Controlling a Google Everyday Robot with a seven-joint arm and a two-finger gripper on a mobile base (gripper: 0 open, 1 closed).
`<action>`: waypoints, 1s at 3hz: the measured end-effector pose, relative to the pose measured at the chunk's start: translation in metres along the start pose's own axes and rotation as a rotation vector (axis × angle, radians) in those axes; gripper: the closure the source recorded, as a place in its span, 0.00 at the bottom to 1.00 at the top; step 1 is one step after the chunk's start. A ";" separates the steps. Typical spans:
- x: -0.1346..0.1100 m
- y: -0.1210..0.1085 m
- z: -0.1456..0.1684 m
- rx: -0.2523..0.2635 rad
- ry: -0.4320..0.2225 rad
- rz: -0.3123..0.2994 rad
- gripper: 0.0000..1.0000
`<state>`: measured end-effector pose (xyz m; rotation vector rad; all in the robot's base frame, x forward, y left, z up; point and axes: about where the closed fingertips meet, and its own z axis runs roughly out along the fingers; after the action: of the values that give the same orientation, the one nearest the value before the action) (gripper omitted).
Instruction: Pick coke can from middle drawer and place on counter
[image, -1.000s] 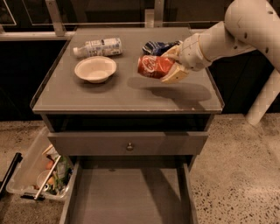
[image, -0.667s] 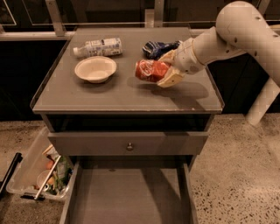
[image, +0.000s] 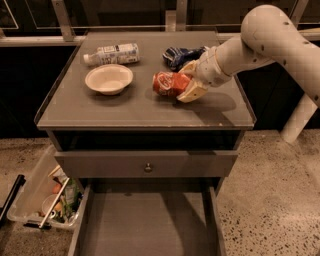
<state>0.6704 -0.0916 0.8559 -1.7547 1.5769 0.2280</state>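
Opens tool (image: 182, 83) on can (image: 167, 83), can lying sideways, at right-centre of bench (image: 150, 111). Cannot tell whether touching the surface. Shows drawer (image: 145, 222) open below, floor bare.

Judged: pick done, carry to bench done. Left to do: finish opening the tool, lift clear.

Finds bowl (image: 109, 79) near can on its left, bottle (image: 112, 54) behind bowl, dark blue bag (image: 179, 55) just behind tool. Leaves bare room in front, toward front edge, and to the right. Risks a roll toward front edge if released on its side. Suggests retreat up and right, away from bowl.
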 end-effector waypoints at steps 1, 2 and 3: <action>0.000 0.000 0.000 0.000 0.000 0.000 0.57; 0.000 0.000 0.000 0.000 0.000 0.000 0.34; 0.000 0.000 0.000 0.000 0.000 0.000 0.11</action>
<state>0.6704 -0.0915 0.8558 -1.7548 1.5768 0.2282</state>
